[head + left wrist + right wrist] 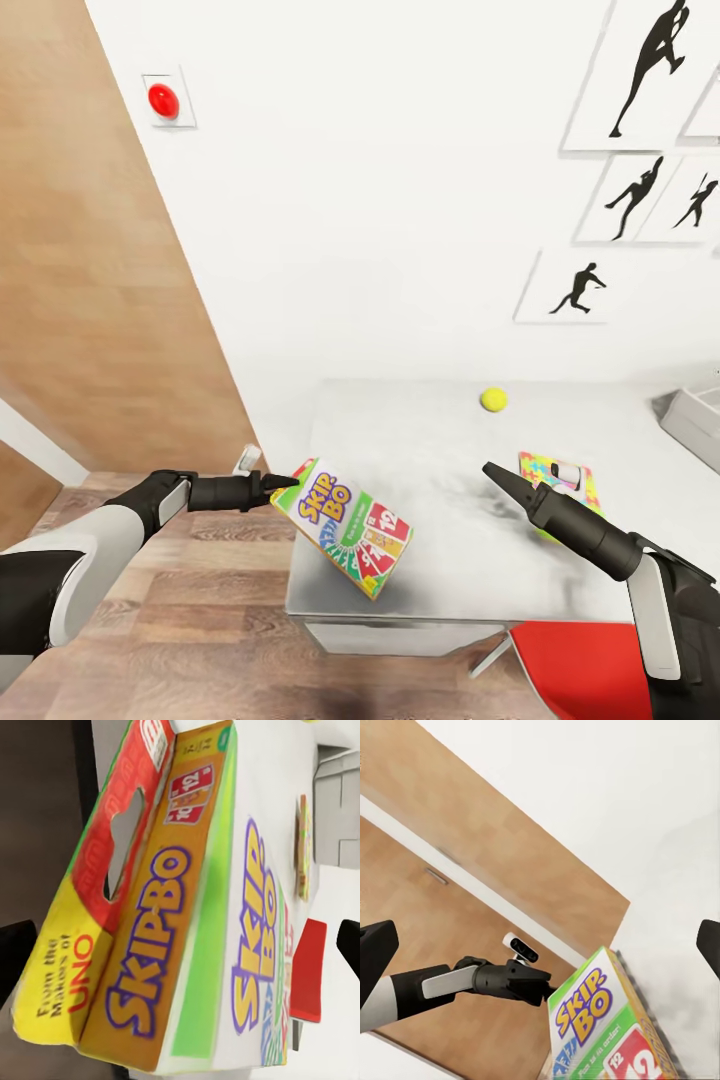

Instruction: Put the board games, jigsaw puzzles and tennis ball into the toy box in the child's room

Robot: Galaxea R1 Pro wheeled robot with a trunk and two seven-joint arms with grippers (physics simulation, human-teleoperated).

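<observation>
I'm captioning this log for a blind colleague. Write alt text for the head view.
The left gripper is open at the corner of a Skip-Bo game box, which rests on the table's near left end, jutting over the edge. The right gripper hovers above a jigsaw puzzle; a tennis ball lies beyond.

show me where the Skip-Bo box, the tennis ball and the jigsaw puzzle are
Skip-Bo box (345, 530), head view, on its printed front face.
Tennis ball (493, 399), head view, at the ball's centre.
Jigsaw puzzle (540, 467), head view, on its near left corner.
</observation>
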